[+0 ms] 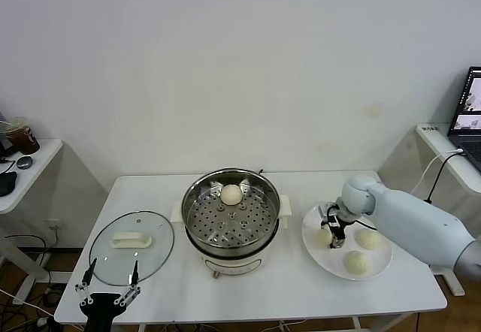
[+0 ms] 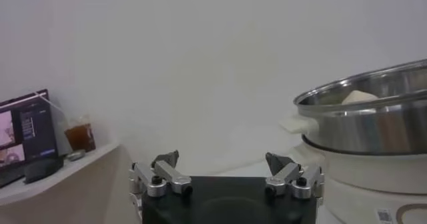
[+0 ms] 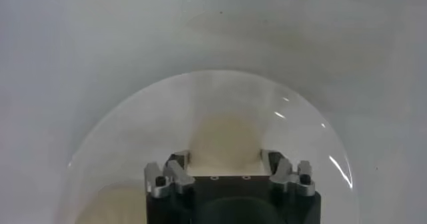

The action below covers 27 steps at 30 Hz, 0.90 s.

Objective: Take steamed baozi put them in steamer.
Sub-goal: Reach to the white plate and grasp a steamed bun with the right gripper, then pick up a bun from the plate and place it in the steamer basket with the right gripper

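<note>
Head view: steamer point(image 1: 203, 227) holds one baozi point(image 1: 231, 194).

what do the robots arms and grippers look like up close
The right arm has a smooth, rounded pale blue-white shell with a ball-like wrist joint. The right gripper and left gripper share one build: a black block body, silver metal finger links with dark bolt heads, and dark tips. No markings show.

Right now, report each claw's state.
Left claw: open, empty, near the glass lid.
Right claw: closing on a baozi on the plate.
</note>
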Motion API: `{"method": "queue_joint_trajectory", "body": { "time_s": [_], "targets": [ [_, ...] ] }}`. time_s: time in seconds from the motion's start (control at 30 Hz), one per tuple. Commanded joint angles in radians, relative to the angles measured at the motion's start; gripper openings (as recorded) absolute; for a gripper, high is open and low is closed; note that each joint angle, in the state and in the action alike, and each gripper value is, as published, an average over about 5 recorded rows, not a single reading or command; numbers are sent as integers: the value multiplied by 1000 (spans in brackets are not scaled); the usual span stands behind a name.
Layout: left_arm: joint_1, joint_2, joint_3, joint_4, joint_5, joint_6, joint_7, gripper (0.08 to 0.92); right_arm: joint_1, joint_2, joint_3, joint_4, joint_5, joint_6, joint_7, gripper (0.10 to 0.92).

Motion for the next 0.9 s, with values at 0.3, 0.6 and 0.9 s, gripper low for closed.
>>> {"method": "queue_joint_trajectory", "body": {
  "time_s": [0.3, 0.6, 0.9],
  "targets": [
    [5, 0, 0, -16, -2, -1, 0, 823, 148, -94, -3, 86, 71, -6, -20, 541],
    [-9, 17, 12, -25, -8, 4, 2, 823, 672, -104, -284, 191, 387, -114, -32, 543],
    [-47, 49, 34, -21, -26, 14, 5, 823, 908, 135, -513, 325, 725, -335, 85, 544]
  ]
}}
